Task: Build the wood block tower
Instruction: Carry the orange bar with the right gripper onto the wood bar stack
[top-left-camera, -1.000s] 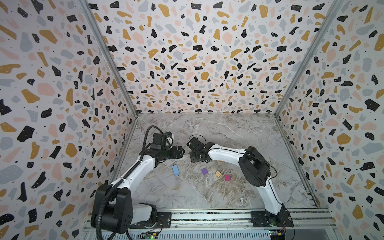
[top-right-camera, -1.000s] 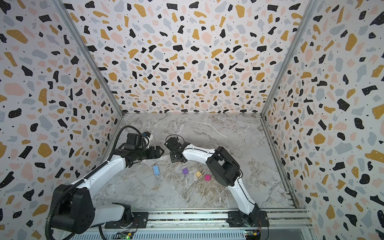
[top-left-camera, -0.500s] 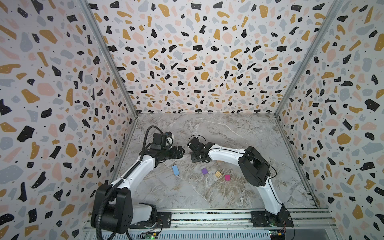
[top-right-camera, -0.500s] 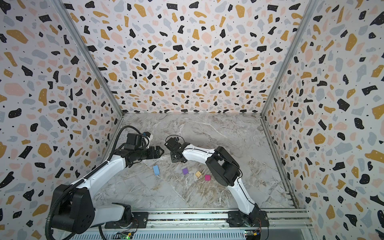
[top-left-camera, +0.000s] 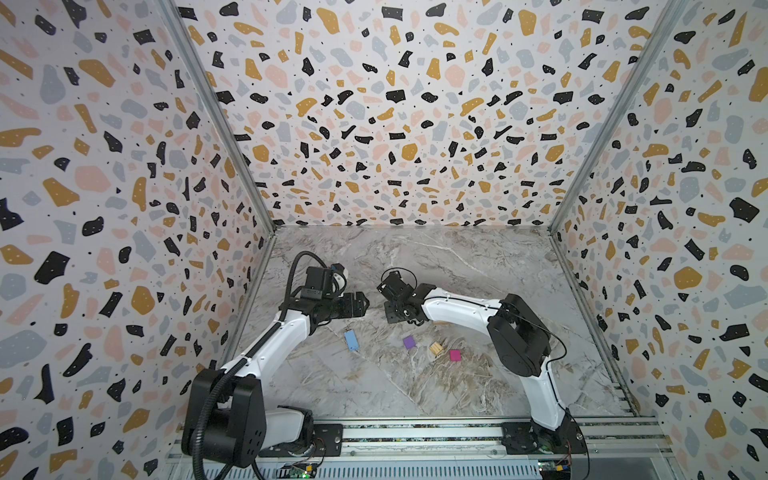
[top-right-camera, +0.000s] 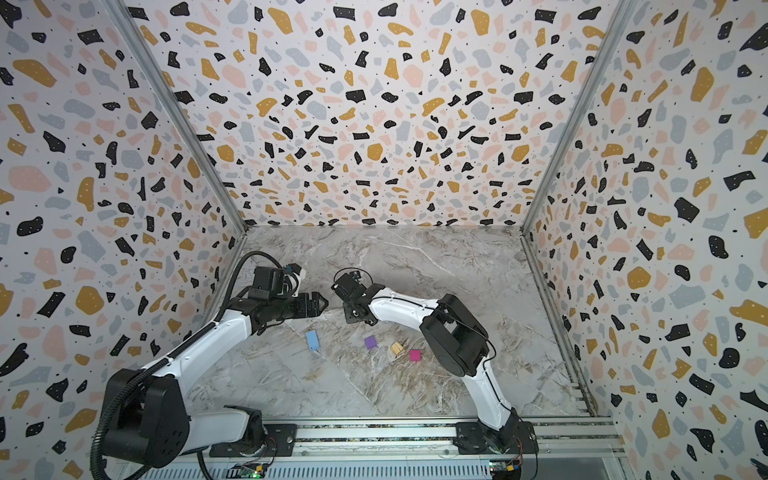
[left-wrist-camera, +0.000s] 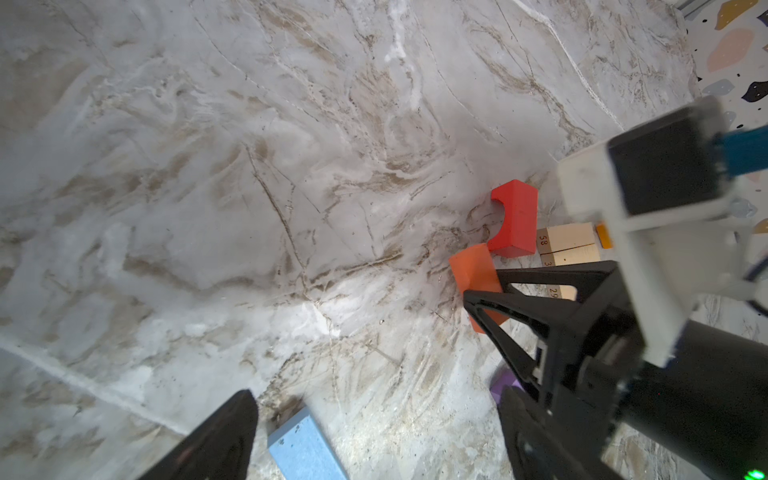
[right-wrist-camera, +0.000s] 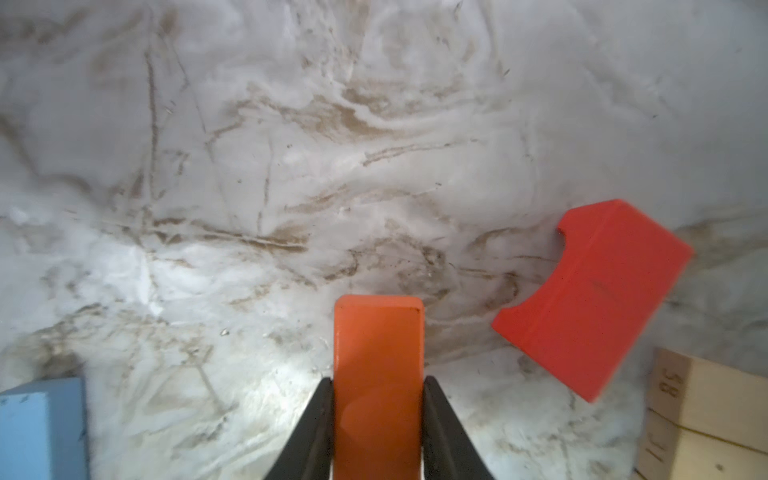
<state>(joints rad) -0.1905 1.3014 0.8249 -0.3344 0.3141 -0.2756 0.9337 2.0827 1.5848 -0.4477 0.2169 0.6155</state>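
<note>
Marble tabletop (top-left-camera: 457, 270) carries the tower's blocks in 2 loose groups, with no tower yet visible. The right gripper (right-wrist-camera: 378, 380) reaches to the middle-left of the table and is pinching the orange block (right-wrist-camera: 378, 332), with 1 black finger pressed on each long side. Whether that block is clear of the marble cannot be told. Just beside it sits the red block (right-wrist-camera: 594, 299), which has an arched notch cut into 1 edge. Next to the red one lie tan oblong blocks (right-wrist-camera: 706, 415), pressed side against side, 1 of them printed 58. In both top views this whole group is hidden beneath the right gripper.

The left gripper (top-left-camera: 365, 305) hovers just left of the right one, almost tip to tip with it. Its fingers are spread wide and hold nothing.

Nearer the arm bases, 4 pieces lie apart from each other in a row running rightward. These are the light blue block (top-left-camera: 351, 340), the purple cube (top-left-camera: 409, 342), the tan cube (top-left-camera: 435, 348) and the magenta cube (top-left-camera: 454, 355).
</note>
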